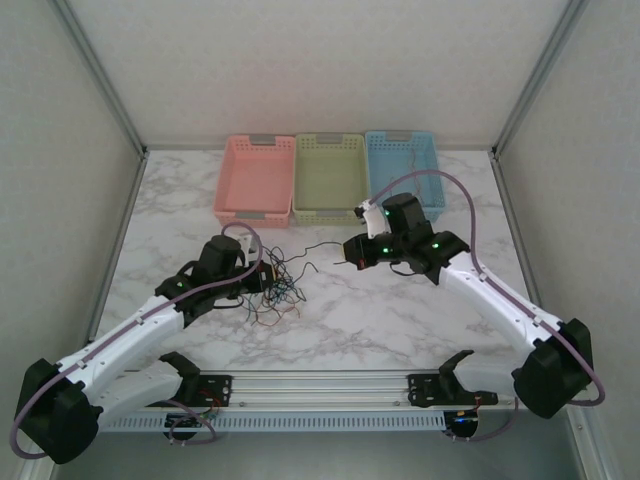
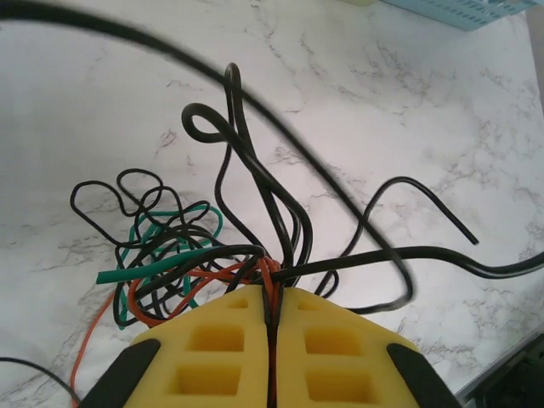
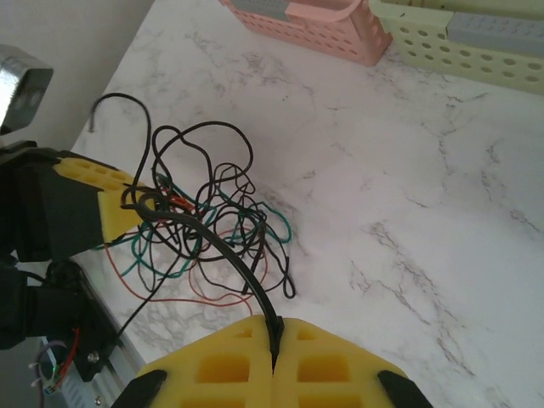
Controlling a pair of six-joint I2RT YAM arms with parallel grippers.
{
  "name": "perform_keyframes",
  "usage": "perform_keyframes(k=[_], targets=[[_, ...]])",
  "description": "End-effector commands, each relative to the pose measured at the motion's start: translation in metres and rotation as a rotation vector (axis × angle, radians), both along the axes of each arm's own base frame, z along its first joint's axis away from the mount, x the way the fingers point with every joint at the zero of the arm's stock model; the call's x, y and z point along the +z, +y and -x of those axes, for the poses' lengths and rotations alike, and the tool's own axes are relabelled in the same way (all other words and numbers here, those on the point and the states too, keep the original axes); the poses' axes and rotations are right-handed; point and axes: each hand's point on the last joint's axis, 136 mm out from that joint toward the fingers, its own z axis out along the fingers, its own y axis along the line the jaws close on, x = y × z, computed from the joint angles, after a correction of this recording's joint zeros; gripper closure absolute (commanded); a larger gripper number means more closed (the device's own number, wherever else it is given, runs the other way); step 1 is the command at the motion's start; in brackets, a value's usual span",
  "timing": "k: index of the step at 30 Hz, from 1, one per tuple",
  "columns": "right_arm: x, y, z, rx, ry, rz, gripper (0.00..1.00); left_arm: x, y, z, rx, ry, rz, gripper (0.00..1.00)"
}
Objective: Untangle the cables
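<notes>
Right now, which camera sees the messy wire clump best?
The right wrist view: nearly the whole cable clump is visible, with black, green and red strands clear. The left wrist view is close up, its fingers covering part. The top view shows it small and far away.

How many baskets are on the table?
3, in a row at the far edge: pink basket left, green basket middle, blue basket right. None looks hidden.

Black cable point(image 2: 170, 53) nearest the left wrist lens blurred, cut at left edge. Blue basket point(image 2: 459, 10), pink basket point(image 3: 323, 25), green basket point(image 3: 476, 42) cropped at top. Overhead, cable clump point(image 1: 275, 288) strands too small to separate.
</notes>
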Motion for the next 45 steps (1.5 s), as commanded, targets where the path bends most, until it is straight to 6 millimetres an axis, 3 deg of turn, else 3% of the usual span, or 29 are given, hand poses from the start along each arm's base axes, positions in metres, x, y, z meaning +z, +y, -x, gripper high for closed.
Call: perform_keyframes(k=[1,4,7,8,10,19,24,31,37,45], targets=[[0.004,0.004,-0.016,-0.052,-0.037,0.025,1.00,0.006,-0.003,-0.001,-0.008,-0.001,0.028,1.00],[-0.005,-0.005,-0.030,-0.116,-0.046,0.112,0.97,0.002,-0.002,0.000,-0.001,0.009,0.019,1.00],[-0.012,-0.021,-0.045,-0.210,-0.061,0.212,0.61,0.002,-0.001,0.001,0.002,0.012,0.022,1.00],[-0.013,-0.027,-0.050,-0.242,-0.068,0.239,0.53,0.001,-0.001,0.002,0.001,0.012,0.023,1.00],[-0.012,-0.027,-0.053,-0.253,-0.083,0.237,0.47,0.002,-0.001,0.002,0.000,0.011,0.028,1.00],[0.022,0.029,-0.022,-0.044,-0.135,-0.040,0.43,0.004,-0.003,0.002,-0.003,0.013,0.032,1.00],[0.025,0.058,0.004,0.067,-0.161,-0.117,0.42,0.004,-0.002,0.002,0.001,0.014,0.031,1.00],[-0.010,0.101,0.031,0.194,-0.102,-0.062,0.45,0.007,-0.002,0.001,0.004,0.010,0.038,1.00],[-0.044,0.116,0.025,0.172,-0.089,0.019,0.45,0.008,-0.002,0.002,0.003,0.009,0.039,1.00],[-0.051,0.133,0.016,0.183,-0.092,0.025,0.49,0.008,-0.001,0.002,0.003,0.009,0.037,1.00]])
